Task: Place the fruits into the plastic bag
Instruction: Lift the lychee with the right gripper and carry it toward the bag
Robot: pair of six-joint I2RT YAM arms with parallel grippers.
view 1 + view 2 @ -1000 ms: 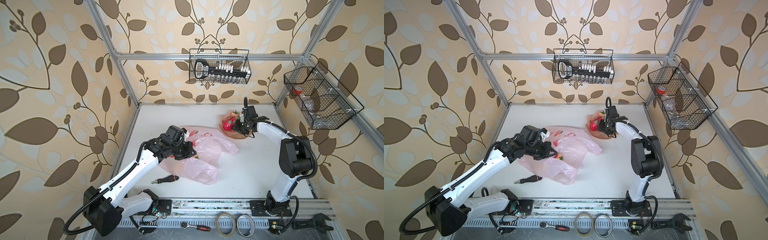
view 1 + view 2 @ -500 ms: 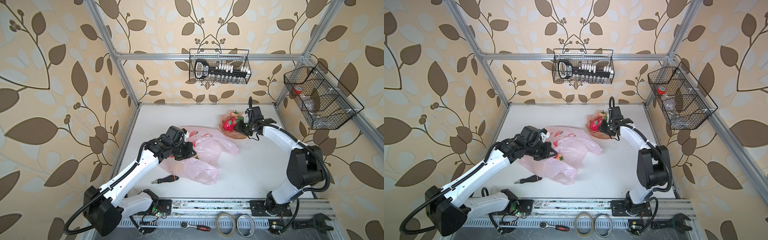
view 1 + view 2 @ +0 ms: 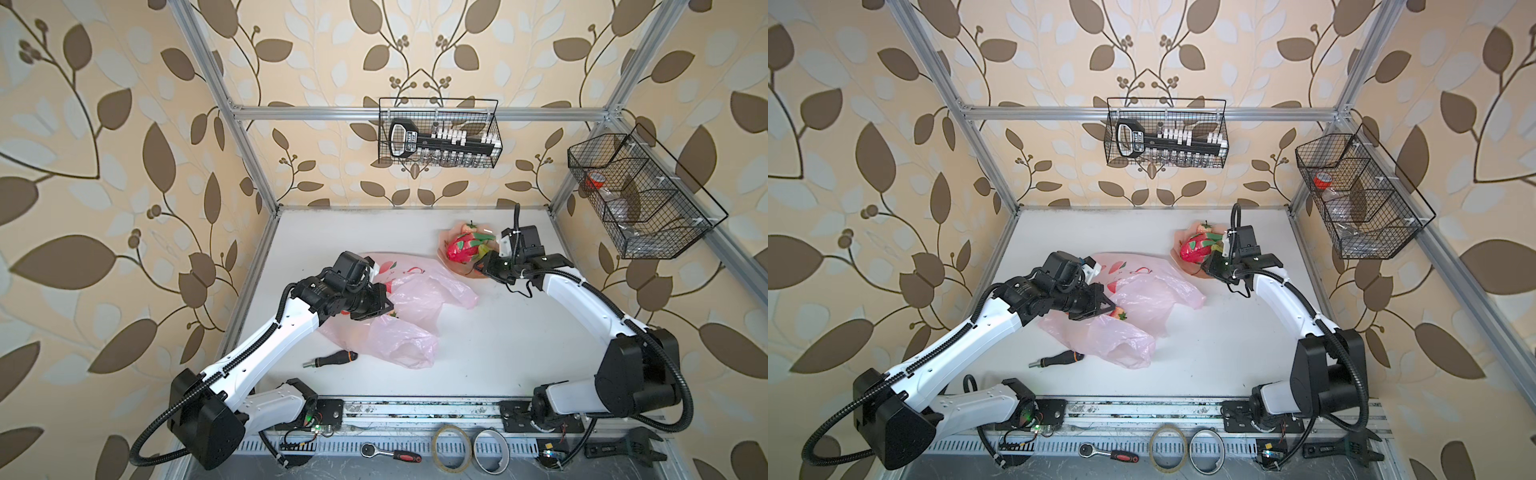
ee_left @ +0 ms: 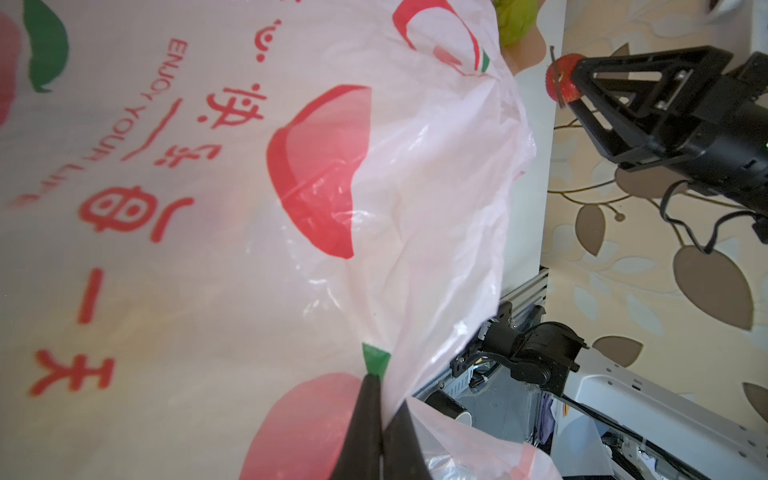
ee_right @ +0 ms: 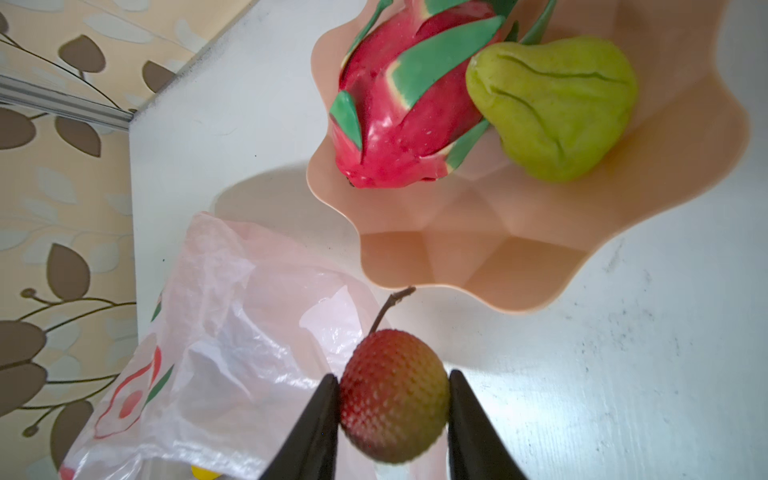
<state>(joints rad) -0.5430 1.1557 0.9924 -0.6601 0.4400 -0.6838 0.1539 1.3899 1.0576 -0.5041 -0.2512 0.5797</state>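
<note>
The pale-pink plastic bag [image 3: 415, 299] [image 3: 1142, 297] lies crumpled at mid-table. My left gripper [image 3: 386, 305] [image 4: 376, 386] is shut on a fold of the bag [image 4: 208, 208]. My right gripper [image 3: 482, 266] [image 5: 392, 382] is shut on a small bumpy red fruit [image 5: 395, 395] with a brown stem. It holds this just off the near rim of the peach-coloured plate [image 5: 478, 249], beside the bag's edge [image 5: 216, 332]. The dragon fruit [image 3: 461, 249] [image 5: 407, 116] and the green pear [image 5: 552, 104] lie on that plate. Something yellow [image 5: 203, 471] shows through the bag.
A screwdriver [image 3: 330, 359] lies on the table in front of the bag. Two tape rolls [image 3: 451, 446] and a ratchet [image 3: 390, 453] rest on the front rail. Wire baskets hang on the back wall [image 3: 438, 133] and the right wall [image 3: 640, 195].
The right arm's elbow has swung out to the right, and its gripper has drawn back slightly from the plate with the small red fruit. The left arm and bag have not moved.
</note>
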